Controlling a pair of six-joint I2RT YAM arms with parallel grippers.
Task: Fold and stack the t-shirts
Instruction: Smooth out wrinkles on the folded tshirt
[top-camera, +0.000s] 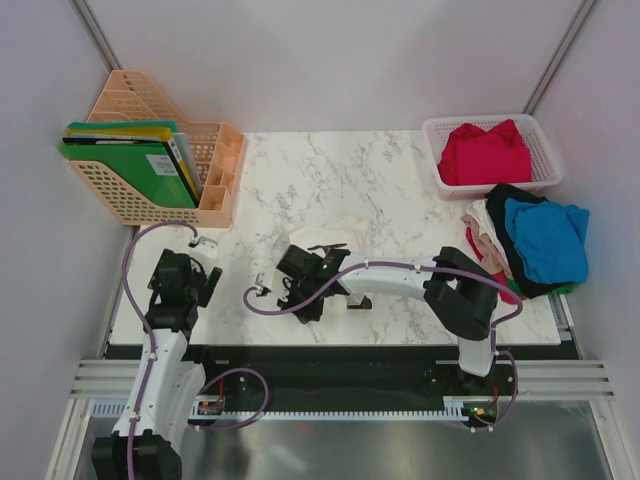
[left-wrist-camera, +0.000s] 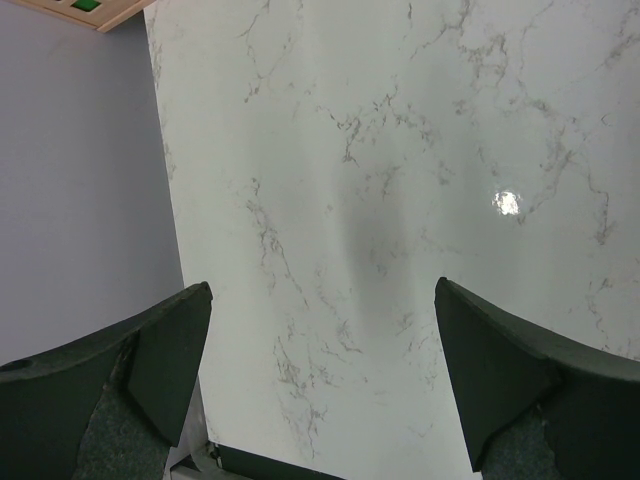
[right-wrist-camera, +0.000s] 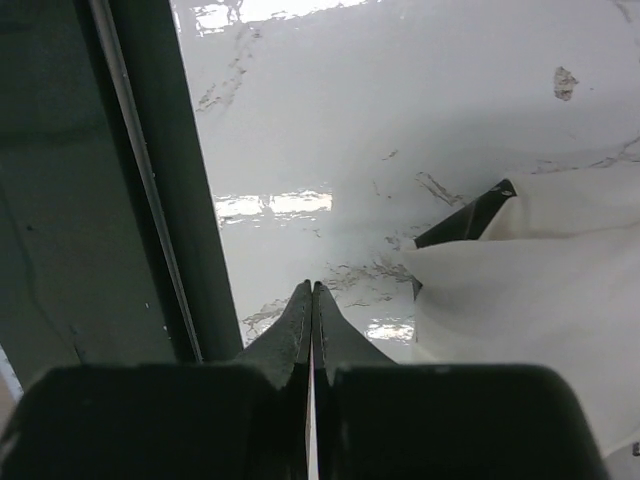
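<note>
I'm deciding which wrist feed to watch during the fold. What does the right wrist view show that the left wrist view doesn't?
Only the right wrist view shows the pale t-shirt, lying at its right, and the right gripper, shut with its fingers pressed together. Only the left wrist view shows the left gripper, wide open over bare marble, plus a grey wall and a corner of the peach rack. Both show the marble table.
</note>
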